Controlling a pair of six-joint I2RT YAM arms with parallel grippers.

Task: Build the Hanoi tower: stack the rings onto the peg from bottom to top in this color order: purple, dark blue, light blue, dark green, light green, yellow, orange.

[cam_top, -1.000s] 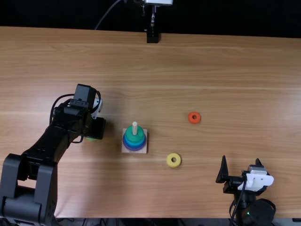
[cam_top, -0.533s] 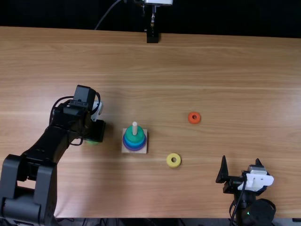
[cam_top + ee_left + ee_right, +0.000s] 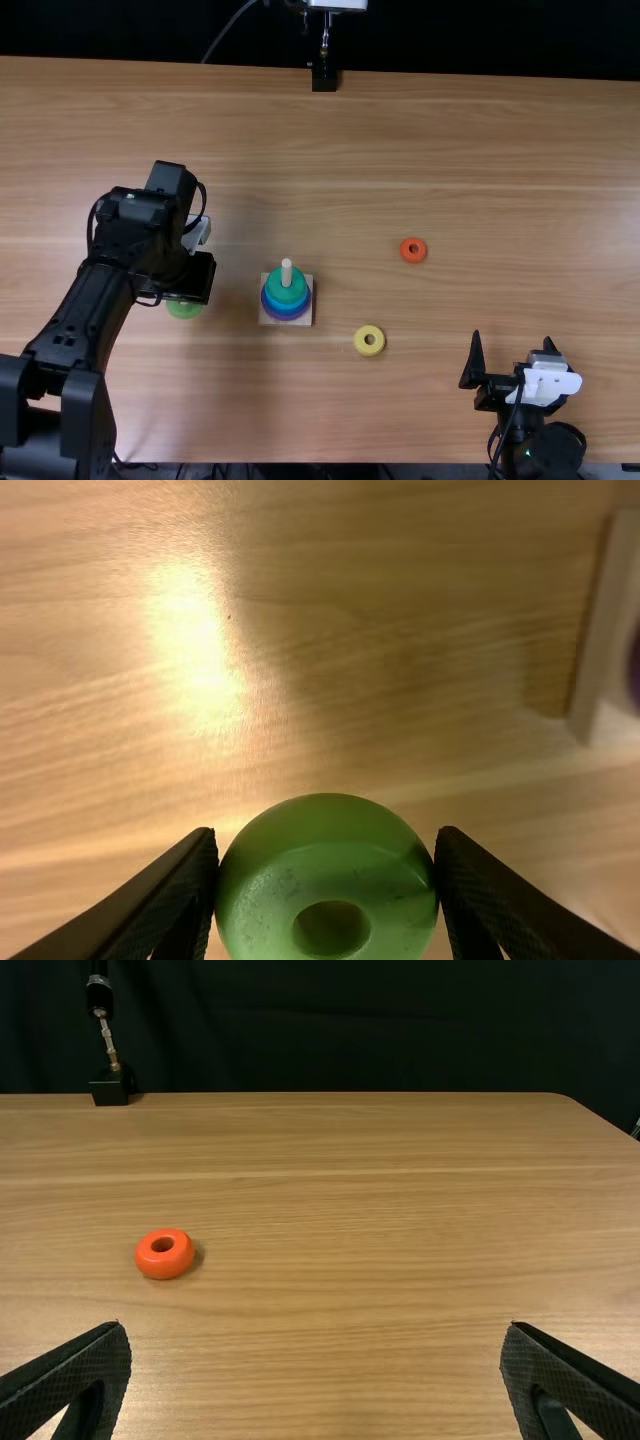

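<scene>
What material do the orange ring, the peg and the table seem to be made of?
Orange ring: painted wood or plastic, smooth with a slight shine; its even colour leaves both open.
Peg: probably bare wood, matt, judging by its pale beige colour.
Table: wood or wood-look laminate, satin finish; long grain streaks and a soft glare show.

An orange ring lies on the wooden bench, beyond the tool with its fingers spread wide apart.
</scene>
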